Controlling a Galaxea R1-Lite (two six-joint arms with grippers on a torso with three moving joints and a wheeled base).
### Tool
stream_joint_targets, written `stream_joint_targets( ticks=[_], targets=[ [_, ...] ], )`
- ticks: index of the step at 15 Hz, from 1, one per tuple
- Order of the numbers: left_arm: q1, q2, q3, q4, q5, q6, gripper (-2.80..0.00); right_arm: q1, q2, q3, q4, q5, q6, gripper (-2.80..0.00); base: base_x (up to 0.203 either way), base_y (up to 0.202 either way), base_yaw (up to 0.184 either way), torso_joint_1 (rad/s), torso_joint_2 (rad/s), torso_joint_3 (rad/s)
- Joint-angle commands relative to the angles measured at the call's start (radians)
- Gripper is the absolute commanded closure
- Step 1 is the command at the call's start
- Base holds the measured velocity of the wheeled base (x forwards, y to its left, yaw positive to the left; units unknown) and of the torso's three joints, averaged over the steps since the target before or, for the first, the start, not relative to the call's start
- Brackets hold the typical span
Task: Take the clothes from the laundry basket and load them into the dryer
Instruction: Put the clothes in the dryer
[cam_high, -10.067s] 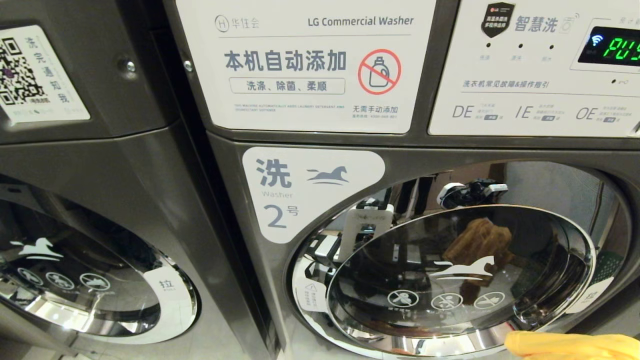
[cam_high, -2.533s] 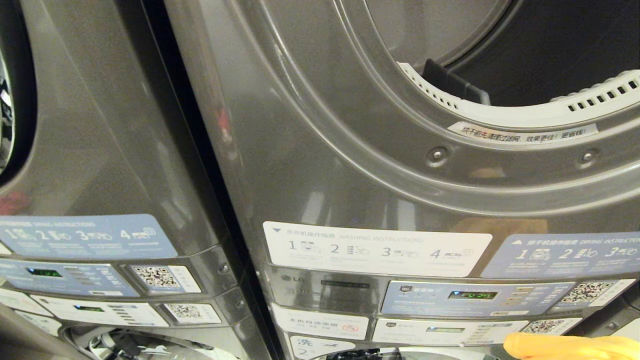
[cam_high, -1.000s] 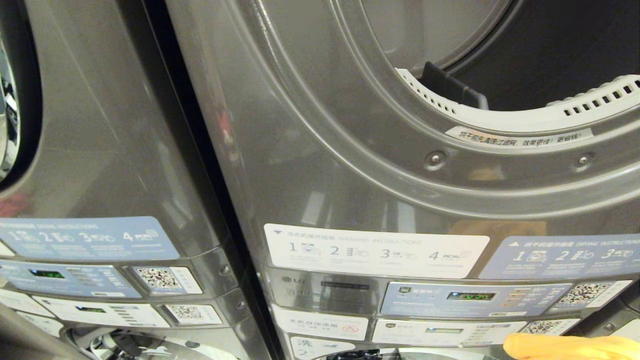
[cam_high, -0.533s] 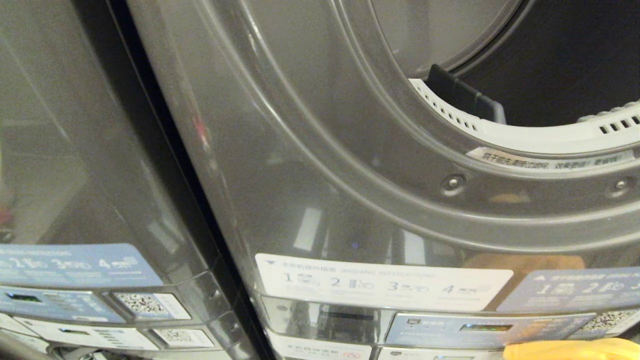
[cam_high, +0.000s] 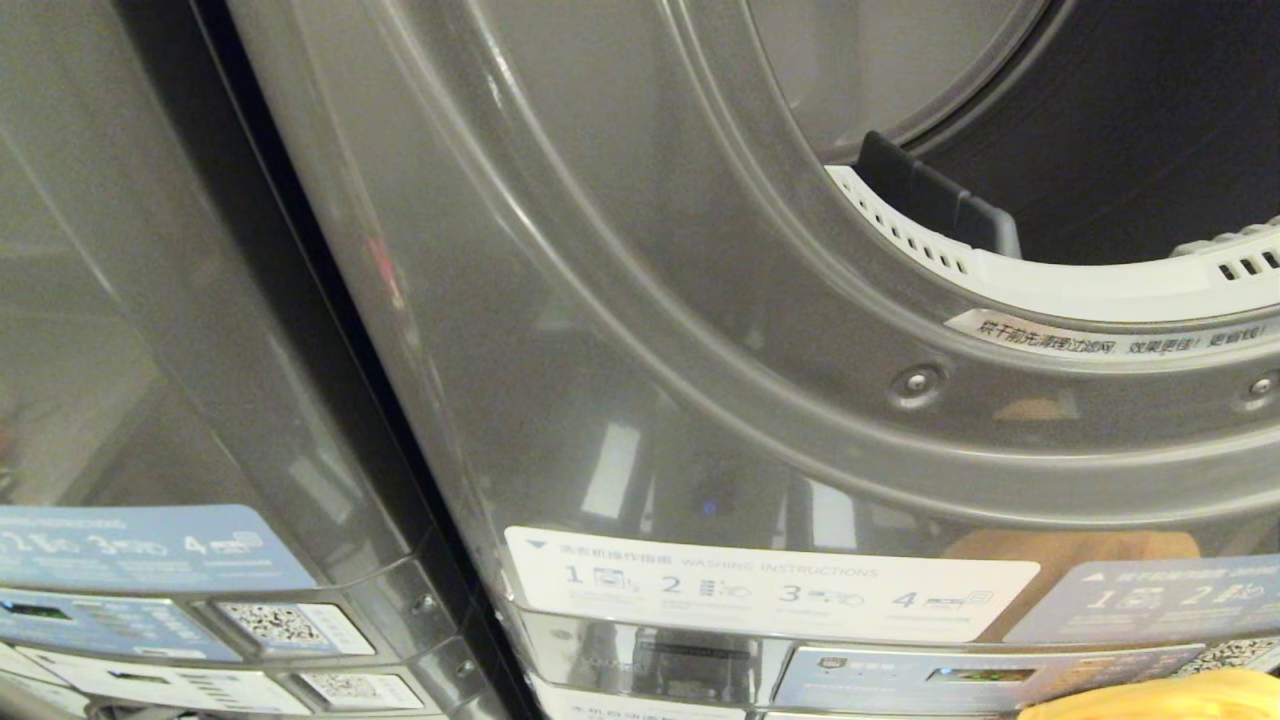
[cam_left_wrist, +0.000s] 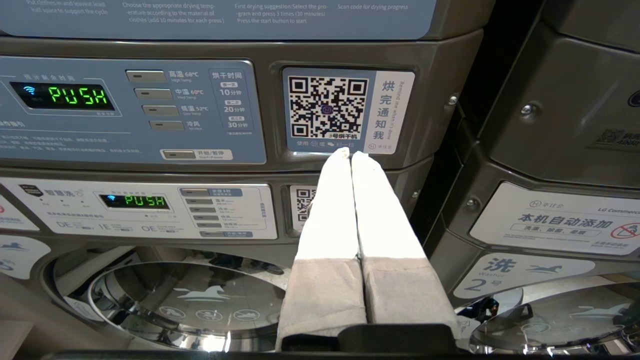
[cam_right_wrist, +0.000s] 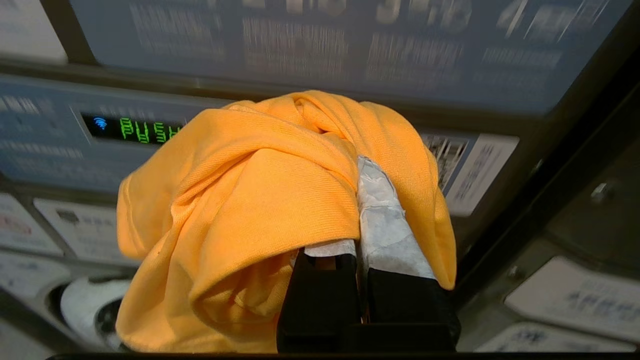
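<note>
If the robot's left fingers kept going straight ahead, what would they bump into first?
Probably the QR code sticker on the dryer's control panel. The left gripper, fingers pressed together, points right at the sticker's lower edge. How much space lies between them is hard to judge from the left wrist view.

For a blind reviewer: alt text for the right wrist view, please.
The right end effector is shut on an orange garment that drapes over its fingers, in front of a machine control panel whose display shows green letters.

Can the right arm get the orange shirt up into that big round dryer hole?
Probably yes: the dryer opening stands open and bare. The right gripper, shut on the orange shirt, sits lower, facing the control panel.
</note>
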Motion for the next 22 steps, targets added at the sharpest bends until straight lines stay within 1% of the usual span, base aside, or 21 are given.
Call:
stream_joint_targets(
  ticks=[1,3,6,8,9,10,11,13,16,18,20,21,22],
  targets=[
    [0.0,-0.002,0.0,-0.001,0.001,0.0,0.0,0.0,0.002,-0.076,-0.015,0.016,-0.026,0.0,0.0,0.0,0.0,0.0,0.0,0.0],
    [0.0,-0.002,0.0,-0.001,0.0,0.0,0.0,0.0,0.066,-0.239,0.001,0.071,-0.066,0.0,0.0,0.0,0.0,0.0,0.0,0.0],
    [0.0,-0.002,0.0,-0.001,0.001,0.0,0.0,0.001,0.323,-0.572,0.017,0.141,-0.087,0.0,0.0,0.0,0.0,0.0,0.0,0.0],
    [0.0,-0.002,0.0,-0.001,0.0,0.0,0.0,0.001,0.497,-0.801,0.022,0.239,-0.09,0.0,0.0,0.0,0.0,0.0,0.0,0.0],
    [0.0,-0.002,0.0,-0.001,-0.001,0.0,0.0,0.001,0.584,-0.901,0.024,0.312,-0.09,0.0,0.0,0.0,0.0,0.0,0.0,0.0],
    [0.0,-0.002,0.0,-0.001,0.001,0.0,0.0,0.001,0.659,-0.982,0.026,0.382,-0.091,0.0,0.0,0.0,0.0,0.0,0.0,0.0],
    [0.0,-0.002,0.0,-0.001,0.001,0.0,0.0,0.001,0.719,-1.044,0.026,0.433,-0.092,0.0,0.0,0.0,0.0,0.0,0.0,0.0],
    [0.0,-0.002,0.0,-0.001,0.0,0.0,0.0,0.003,0.821,-1.147,0.024,0.485,-0.095,0.0,0.0,0.0,0.0,0.0,0.0,0.0],
    [0.0,-0.002,0.0,-0.001,-0.001,0.0,0.0,0.005,0.964,-1.259,-0.002,0.495,-0.101,0.0,0.0,0.0,0.0,0.0,0.0,0.0],
    [0.0,-0.002,0.0,-0.001,-0.001,0.0,0.0,0.008,1.073,-1.311,-0.068,0.487,-0.104,0.0,0.0,0.0,0.0,0.0,0.0,0.0],
    [0.0,0.0,0.0,-0.001,-0.001,0.001,0.0,0.026,1.195,-1.407,-0.129,0.445,-0.106,0.0,0.0,0.0,0.0,0.0,0.0,0.0],
    [0.0,-0.001,-0.001,-0.001,-0.001,0.001,0.0,0.055,1.255,-1.468,-0.146,0.413,-0.113,0.0,0.0,0.0,0.0,0.0,0.0,0.0],
    [0.0,-0.001,0.0,-0.001,-0.001,0.001,0.0,0.108,1.313,-1.533,-0.158,0.364,-0.134,0.0,0.0,0.0,0.0,0.0,0.0,0.0]
  ],
)
